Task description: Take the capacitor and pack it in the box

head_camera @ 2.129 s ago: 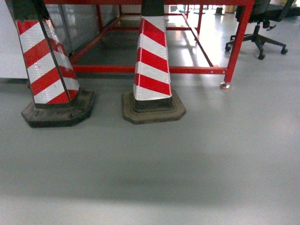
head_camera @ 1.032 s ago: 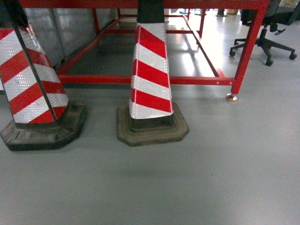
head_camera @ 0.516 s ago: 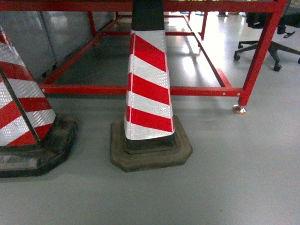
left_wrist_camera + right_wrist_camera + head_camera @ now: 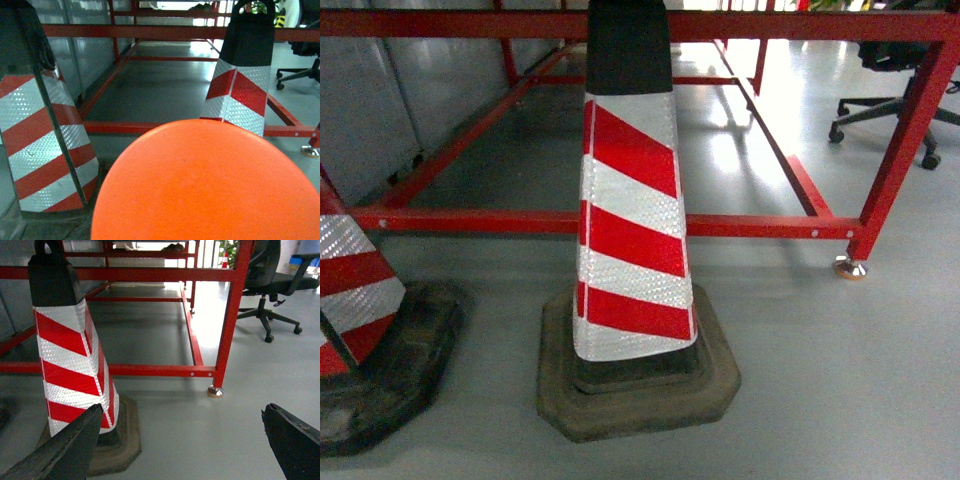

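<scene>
Hovering low, right tool spread wide, facing cone

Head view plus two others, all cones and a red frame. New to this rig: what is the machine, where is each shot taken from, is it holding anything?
It is a wheeled robot with two arms, one camera on its head and one on each wrist. The head view looks down at the grey floor: a red-and-white cone stands in the middle, a second cone at the left edge, a red frame behind them and an office chair far right. The left wrist view is half covered by a round orange thing, too close to identify; no fingers show. The right wrist view shows the right gripper, its dark fingers spread apart, holding nothing. No box or capacitor is in view.
</scene>
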Tool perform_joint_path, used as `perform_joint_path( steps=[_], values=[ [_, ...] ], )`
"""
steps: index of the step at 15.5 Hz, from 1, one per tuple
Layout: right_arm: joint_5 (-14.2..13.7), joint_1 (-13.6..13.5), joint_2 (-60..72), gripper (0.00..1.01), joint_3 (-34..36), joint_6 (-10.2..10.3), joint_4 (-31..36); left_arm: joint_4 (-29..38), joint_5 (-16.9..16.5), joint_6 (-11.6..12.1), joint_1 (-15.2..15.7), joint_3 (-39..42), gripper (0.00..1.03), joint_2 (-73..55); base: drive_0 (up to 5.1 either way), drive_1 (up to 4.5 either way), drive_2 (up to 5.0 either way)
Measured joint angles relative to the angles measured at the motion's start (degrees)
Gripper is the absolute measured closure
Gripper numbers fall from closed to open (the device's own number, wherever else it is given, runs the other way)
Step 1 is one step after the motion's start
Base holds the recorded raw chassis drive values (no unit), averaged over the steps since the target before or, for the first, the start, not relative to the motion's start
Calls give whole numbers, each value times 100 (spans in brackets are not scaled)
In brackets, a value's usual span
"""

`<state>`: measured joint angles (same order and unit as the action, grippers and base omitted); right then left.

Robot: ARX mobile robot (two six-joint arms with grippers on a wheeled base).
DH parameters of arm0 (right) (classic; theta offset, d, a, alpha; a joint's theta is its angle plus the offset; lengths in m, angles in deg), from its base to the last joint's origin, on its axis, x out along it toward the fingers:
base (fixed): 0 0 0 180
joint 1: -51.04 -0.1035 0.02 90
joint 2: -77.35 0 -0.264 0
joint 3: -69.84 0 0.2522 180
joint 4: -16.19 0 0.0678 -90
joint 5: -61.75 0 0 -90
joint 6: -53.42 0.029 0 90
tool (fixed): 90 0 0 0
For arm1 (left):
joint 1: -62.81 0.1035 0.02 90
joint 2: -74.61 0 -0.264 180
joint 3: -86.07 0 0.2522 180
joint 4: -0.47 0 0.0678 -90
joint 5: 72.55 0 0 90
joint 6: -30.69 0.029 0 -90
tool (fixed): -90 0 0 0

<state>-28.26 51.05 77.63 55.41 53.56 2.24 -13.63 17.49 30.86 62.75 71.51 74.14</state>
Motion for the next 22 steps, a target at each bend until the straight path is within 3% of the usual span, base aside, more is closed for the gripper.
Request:
perform_joint_path(
  steps=[22],
  values=[
    [-2,0,0,3,0,7,-15,-9,-4,2,0,0,60,0,0,0,0]
  ],
)
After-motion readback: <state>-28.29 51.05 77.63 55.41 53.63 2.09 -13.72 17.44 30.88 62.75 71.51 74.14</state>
